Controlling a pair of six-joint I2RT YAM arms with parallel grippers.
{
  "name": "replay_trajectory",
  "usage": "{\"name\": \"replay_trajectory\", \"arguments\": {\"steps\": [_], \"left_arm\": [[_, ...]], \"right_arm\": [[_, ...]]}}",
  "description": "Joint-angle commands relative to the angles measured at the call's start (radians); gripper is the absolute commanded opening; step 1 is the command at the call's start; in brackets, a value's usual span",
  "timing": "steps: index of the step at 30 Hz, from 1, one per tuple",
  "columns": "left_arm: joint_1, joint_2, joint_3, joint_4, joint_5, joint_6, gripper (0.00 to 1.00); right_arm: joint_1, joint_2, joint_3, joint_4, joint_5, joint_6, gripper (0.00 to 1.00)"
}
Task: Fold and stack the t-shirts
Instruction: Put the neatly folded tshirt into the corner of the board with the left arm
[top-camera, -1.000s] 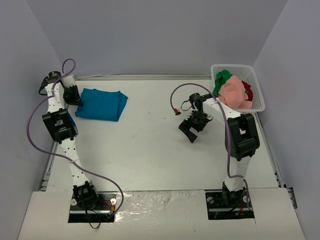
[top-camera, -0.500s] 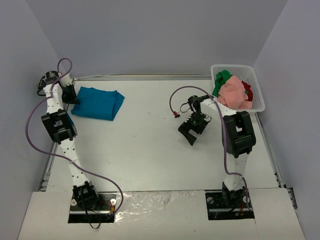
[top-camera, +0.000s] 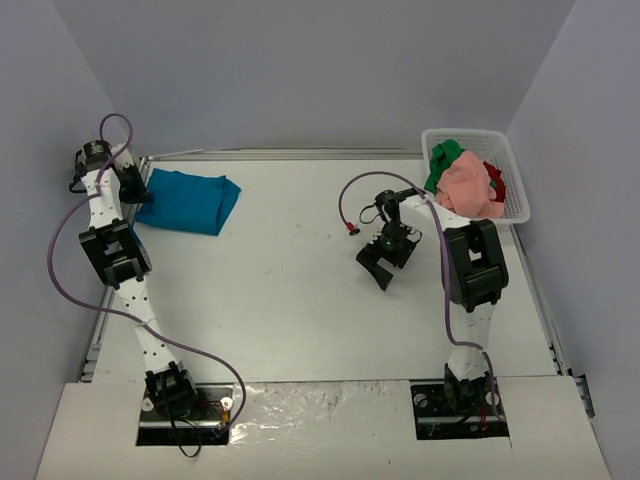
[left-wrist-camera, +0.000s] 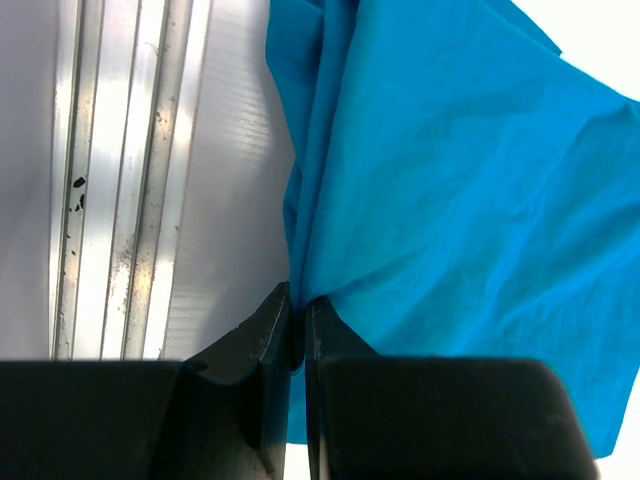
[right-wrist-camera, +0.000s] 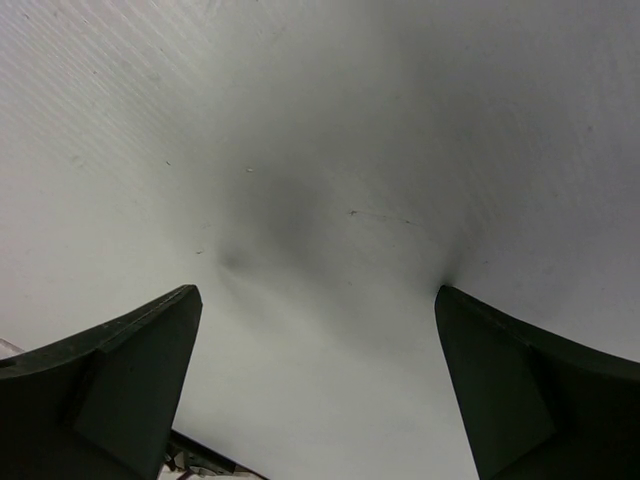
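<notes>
Teal-blue t-shirt (top-camera: 188, 201) folded flat at far left of table (top-camera: 300, 285), beside metal rail (left-wrist-camera: 120, 150). Left edge of cloth pinched in left jaws, closed tight on it. Pink t-shirt (top-camera: 468, 190), green t-shirt (top-camera: 445, 160), red t-shirt (top-camera: 497, 180) heaped in white basket (top-camera: 516, 205), far right. Right jaws spread wide, empty, over bare table.

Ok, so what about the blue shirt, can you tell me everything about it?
The teal-blue t-shirt is soft, plain cloth with no print showing. It is folded into a rough rectangle with a few creases. It lies flat on the white table at the far left, beside the metal rail. The left gripper is shut on its edge, pinching a fold of cloth. Nothing else touches it.
</notes>
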Motion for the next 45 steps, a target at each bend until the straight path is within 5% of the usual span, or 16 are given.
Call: {"name": "replay_trajectory", "arguments": {"steps": [1,20,21,23,26,32,45], "left_arm": [[0.023,0.002,0.010,0.042,-0.028,-0.045,0.02],[0.031,-0.047,-0.120,0.158,-0.091,-0.115,0.03],[0.031,-0.048,-0.123,0.155,-0.088,-0.115,0.06],[0.031,-0.066,-0.135,0.157,-0.073,-0.109,0.34],[0.029,-0.094,-0.159,0.157,-0.071,-0.097,0.56],[0.028,-0.221,-0.177,0.134,-0.110,-0.062,0.68],[0.019,-0.643,-0.336,0.069,-0.081,0.026,0.69]], "right_arm": [[-0.006,0.040,0.019,-0.049,-0.009,-0.005,1.00],[-0.006,0.080,0.024,-0.058,-0.003,-0.012,1.00],[-0.004,0.080,0.022,-0.060,-0.005,-0.012,1.00],[-0.004,0.075,0.022,-0.060,-0.006,-0.012,1.00],[-0.004,0.066,0.017,-0.062,-0.009,-0.015,1.00],[-0.004,0.042,0.008,-0.060,-0.022,-0.025,1.00],[-0.004,-0.087,0.010,-0.052,-0.031,-0.017,1.00]]}}
